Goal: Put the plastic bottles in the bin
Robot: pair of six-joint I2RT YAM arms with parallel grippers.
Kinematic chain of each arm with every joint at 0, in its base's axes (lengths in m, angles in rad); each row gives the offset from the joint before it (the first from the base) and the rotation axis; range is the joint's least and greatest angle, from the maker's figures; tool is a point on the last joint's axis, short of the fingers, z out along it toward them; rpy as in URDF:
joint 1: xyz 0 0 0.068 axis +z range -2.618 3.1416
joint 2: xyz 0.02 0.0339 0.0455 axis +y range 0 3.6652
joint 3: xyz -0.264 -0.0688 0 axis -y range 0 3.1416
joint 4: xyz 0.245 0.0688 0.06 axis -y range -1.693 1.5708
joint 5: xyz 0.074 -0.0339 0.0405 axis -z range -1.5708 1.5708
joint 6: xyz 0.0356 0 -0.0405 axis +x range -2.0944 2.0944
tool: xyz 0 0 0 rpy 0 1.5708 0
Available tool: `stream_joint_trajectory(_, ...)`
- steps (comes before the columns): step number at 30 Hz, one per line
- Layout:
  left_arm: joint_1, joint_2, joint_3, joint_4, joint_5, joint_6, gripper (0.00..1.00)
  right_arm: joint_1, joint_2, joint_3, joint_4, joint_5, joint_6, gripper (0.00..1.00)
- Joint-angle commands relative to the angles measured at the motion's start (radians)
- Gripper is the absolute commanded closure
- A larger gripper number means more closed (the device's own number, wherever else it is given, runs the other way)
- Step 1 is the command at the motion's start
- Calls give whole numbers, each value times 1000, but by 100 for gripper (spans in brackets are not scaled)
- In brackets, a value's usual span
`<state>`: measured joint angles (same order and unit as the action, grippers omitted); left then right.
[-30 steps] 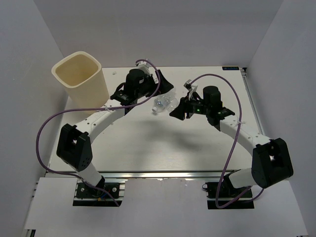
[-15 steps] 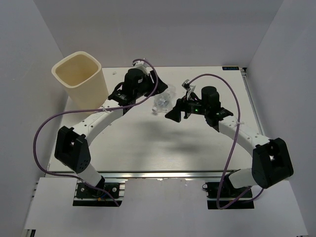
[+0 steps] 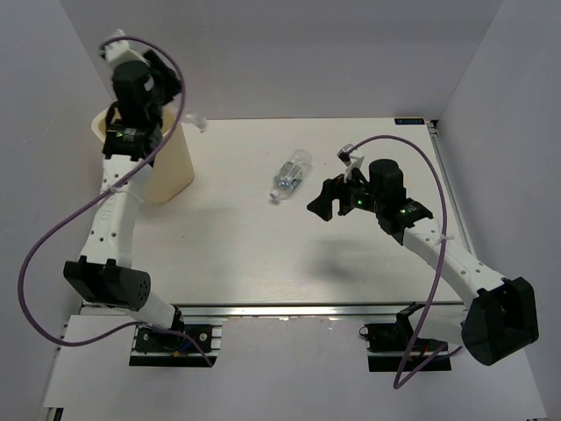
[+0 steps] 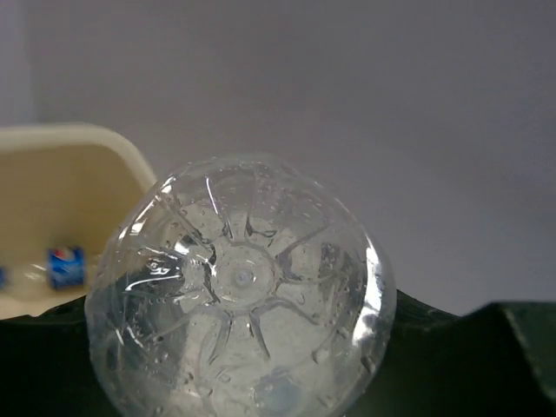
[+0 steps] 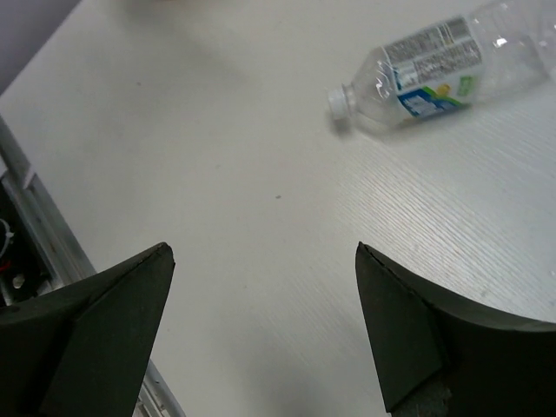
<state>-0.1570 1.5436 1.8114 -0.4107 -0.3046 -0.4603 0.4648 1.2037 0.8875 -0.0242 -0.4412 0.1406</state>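
Standing by white table (image 3: 228, 254): cream bin (image 3: 171, 171) at far-left corner. Left gripper (image 3: 158, 79) high over bin rim, clamped on held bottle (image 4: 239, 282), clear, base toward wrist camera. Right gripper (image 5: 262, 261) low over table, jaws spread wide, nothing in them. Loose bottle (image 3: 292, 174) lying on table just beyond it. Third bottle (image 4: 65, 265), blue label, inside bin.

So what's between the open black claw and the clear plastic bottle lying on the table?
Just bare white tabletop between the right gripper and the clear plastic bottle, in the right wrist view.
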Motion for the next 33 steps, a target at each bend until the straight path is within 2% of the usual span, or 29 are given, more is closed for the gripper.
stream_joint_trajectory(1, 149, -36, 91, -45, -179, 94, 61, -12, -4, 5, -65, 105, -18, 11)
stream_joint_trajectory(3, 216, -8, 115, -34, -186, 136, 55, -14, -19, -5, -68, 125, -12, 11)
stream_joint_trajectory(8, 321, 102, 189, -7, -277, 215, 53, -18, -64, -18, -105, 197, -32, 11)
stream_joint_trajectory(13, 343, 213, 267, -81, -217, 224, 2, -21, -108, -48, -100, 225, -50, 11)
stream_joint_trajectory(19, 344, 194, 295, -79, -162, 222, 2, -23, -122, -47, -111, 225, -45, 11)
stream_joint_trajectory(28, 330, 87, 319, -139, 174, 186, 2, -28, -145, -61, -97, 234, -35, 11)
stream_joint_trajectory(31, 272, 32, 234, -80, 255, 176, 2, -31, -162, -79, -82, 240, -35, 11)
stream_joint_trajectory(33, 183, 20, 188, -57, 260, 201, 2, -35, -179, -91, -82, 249, -30, 11)
